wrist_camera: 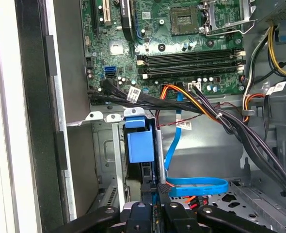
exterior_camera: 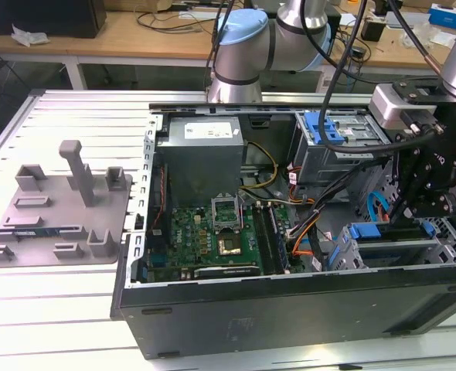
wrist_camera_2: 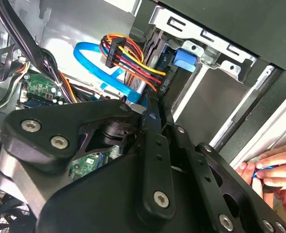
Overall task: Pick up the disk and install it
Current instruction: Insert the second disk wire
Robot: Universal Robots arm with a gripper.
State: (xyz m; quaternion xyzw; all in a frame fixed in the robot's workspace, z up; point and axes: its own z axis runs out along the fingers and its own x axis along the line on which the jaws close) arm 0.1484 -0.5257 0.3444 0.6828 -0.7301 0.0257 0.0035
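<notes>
An open computer case (exterior_camera: pixel 290 309) lay on its side on a slatted metal counter (exterior_camera: pixel 58 309), and a grey moulded tray (exterior_camera: pixel 58 216) stood right beside it at the exterior view's left. The robot arm reached down into the case at the right edge of the frame, and its black pincer (exterior_camera: pixel 423 202) hung over the metal drive cage (exterior_camera: pixel 390 255) in the lower right. The disk (exterior_camera: pixel 394 234) stood on edge in the cage's slot. In the exterior view its long axis ran across the frame from left to right, with blue carrier plastic at both ends, and the pincer was directly above it, toward its right end. In the first wrist view the disk (wrist_camera: pixel 150 165) was a thin dark strip leading straight out from the pincer (wrist_camera: pixel 155 211). The pincer was narrow, with one finger on each flat face of the strip, and it appeared to be gripping the disk. A looped blue data cable (wrist_camera: pixel 196 184) and a bundle of coloured power wires (wrist_camera_2: pixel 128 58) lay just beside the slot. In the second wrist view a person's hand (wrist_camera_2: pixel 274 170) rested outside the case wall.
</notes>
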